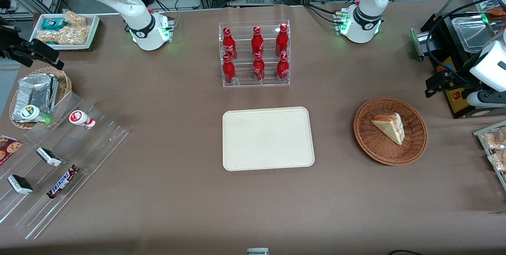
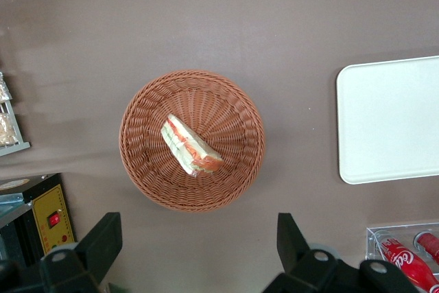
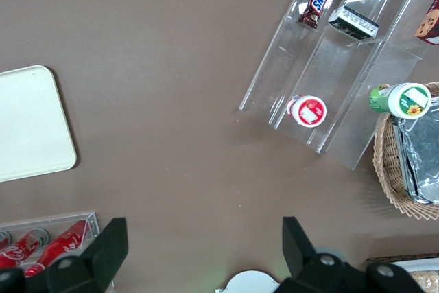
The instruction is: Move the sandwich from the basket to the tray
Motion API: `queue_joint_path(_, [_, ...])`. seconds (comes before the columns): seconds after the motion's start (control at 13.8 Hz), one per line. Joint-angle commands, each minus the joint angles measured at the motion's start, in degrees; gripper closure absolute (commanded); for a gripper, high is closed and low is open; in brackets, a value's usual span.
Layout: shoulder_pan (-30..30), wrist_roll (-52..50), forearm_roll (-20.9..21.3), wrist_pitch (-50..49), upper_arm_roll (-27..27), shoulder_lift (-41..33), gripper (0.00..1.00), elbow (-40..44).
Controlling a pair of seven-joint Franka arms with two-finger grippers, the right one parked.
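The sandwich (image 2: 190, 145), lying in the basket (image 2: 140, 169), looks light, soft and slippery-wrapped, best pinched gently across its flat bread faces by the gripper (image 2: 199, 248), whose fingers (image 2: 103, 238) stand wide apart above the basket.

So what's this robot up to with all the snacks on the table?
It is about to move a wrapped sandwich from the round wicker basket to the bare cream tray beside it. Nothing has been picked up yet: the sandwich lies in the basket. The working arm's gripper hangs above the table next to the basket, fingers open and holding nothing. A rack of red bottles stands farther from the front camera than the tray.
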Motion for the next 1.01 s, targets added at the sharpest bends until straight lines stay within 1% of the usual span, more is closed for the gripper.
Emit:
queue_joint_path(0.0, [-0.7, 0.0, -0.2, 0.5, 0.6, -0.8, 0.00, -0.6])
queue_joint_path(0.65, [-0.6, 0.0, -0.2, -0.2, 0.6, -0.7, 0.00, -0.7])
queue_joint_path(0.94, [-0.5, 0.0, -0.1, -1.3, 0.7, 0.5, 0.00, -0.8])
